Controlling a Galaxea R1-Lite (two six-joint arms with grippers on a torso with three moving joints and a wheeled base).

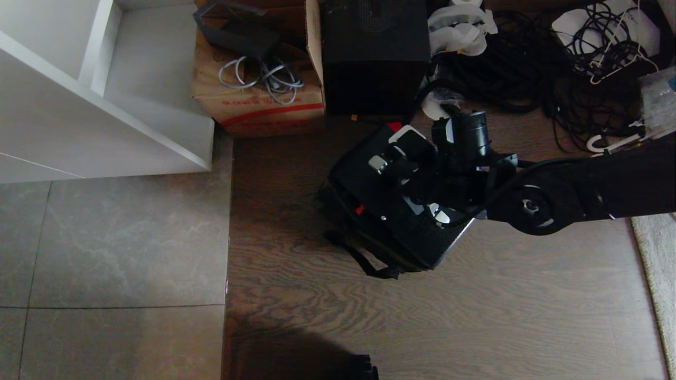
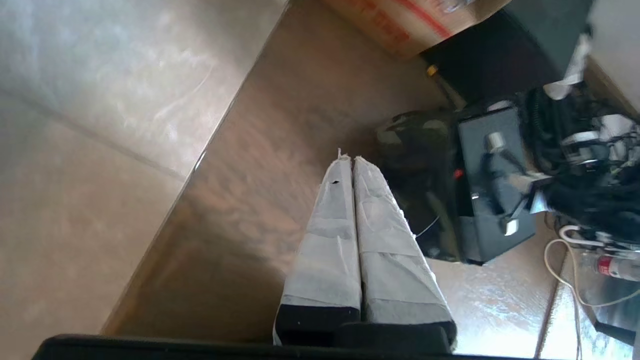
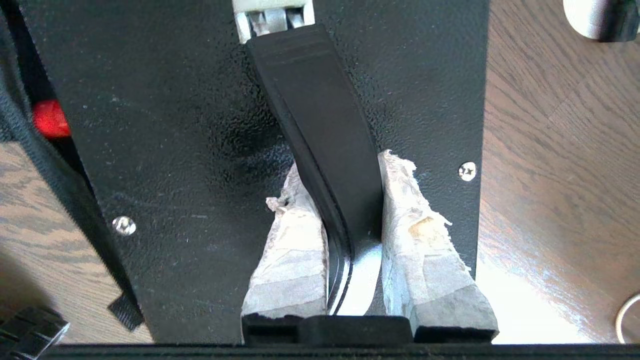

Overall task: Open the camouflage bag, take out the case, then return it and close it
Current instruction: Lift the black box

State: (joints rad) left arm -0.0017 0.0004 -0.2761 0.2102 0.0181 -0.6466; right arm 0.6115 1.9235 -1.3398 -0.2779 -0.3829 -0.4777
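Your right end effector point(image 3: 345, 220) is clamped on the case point(image 3: 190, 150) handle. The camouflage bag point(image 2: 415, 165) seems to sit underneath. Left end effector point(image 2: 352, 165): fingers pressed together, above the floor.

Wood-grain floor point(image 1: 433, 316) met grey tiles point(image 1: 105, 248); a white shelf point(image 1: 79, 89) stood over the tiles, a pale rug point(image 1: 657, 274) opposite.

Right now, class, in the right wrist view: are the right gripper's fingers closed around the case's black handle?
Yes: the right gripper has one taped finger on each side of the handle of the case.
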